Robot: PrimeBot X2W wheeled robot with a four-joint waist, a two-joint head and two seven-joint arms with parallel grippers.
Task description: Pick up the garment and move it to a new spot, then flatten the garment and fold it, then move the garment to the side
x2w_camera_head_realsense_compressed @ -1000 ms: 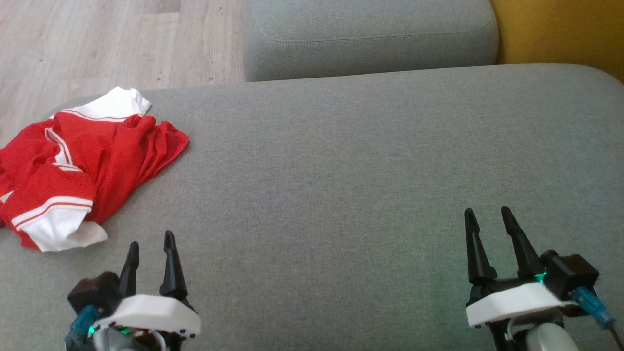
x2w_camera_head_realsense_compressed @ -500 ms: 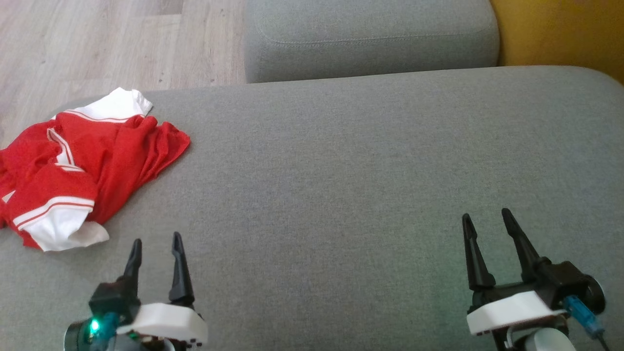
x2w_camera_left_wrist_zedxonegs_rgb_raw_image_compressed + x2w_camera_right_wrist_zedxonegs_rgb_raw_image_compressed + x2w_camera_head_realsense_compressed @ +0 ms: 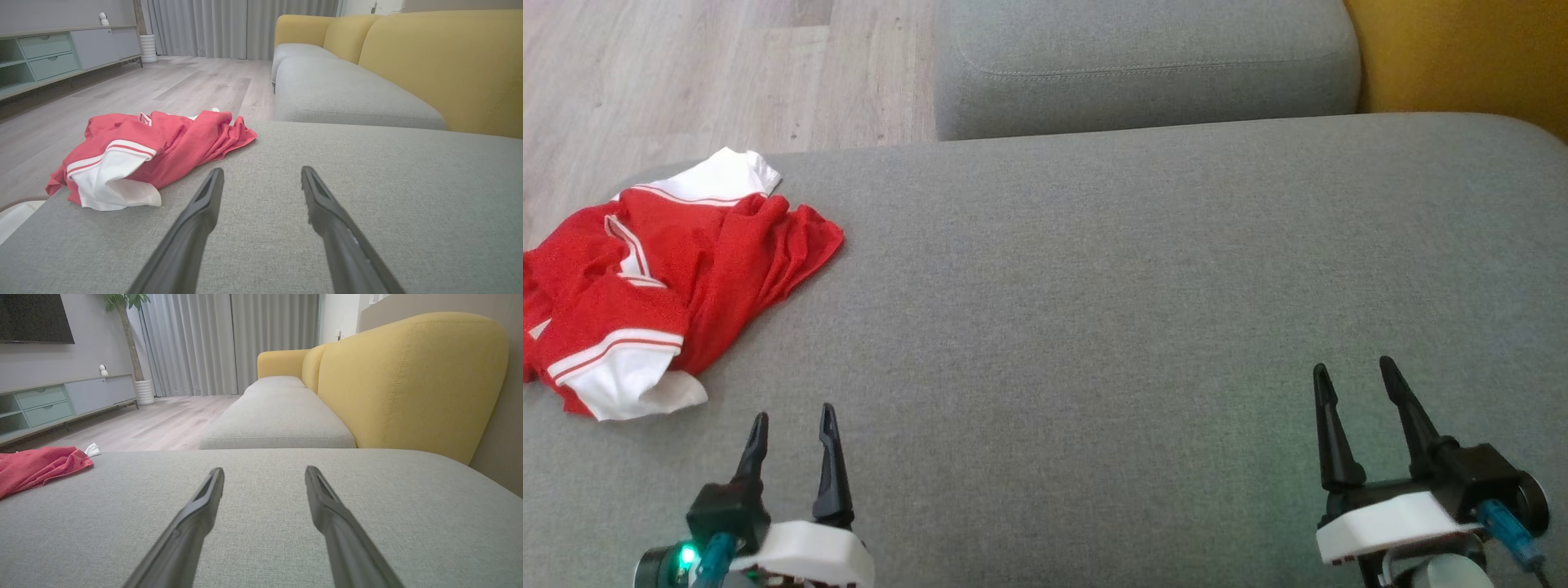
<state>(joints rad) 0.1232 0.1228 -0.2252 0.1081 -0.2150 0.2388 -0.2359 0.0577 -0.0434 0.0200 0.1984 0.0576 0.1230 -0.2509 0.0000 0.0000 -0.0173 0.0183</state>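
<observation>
Though crumpled, 1 garment (image 3: 707,265), 2 hands (image 3: 794,412) (image 3: 1352,365)

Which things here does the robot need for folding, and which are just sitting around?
For the job:
red and white garment, left gripper, right gripper, grey cushion the garment lies on.

Just sitting around:
yellow sofa back, cabinet, curtains.

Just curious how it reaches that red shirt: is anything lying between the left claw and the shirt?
Nothing visible does. Only bare grey cushion lies between the open left gripper and the crumpled red garment, which sits ahead and to its left, near the cushion's edge.
</observation>
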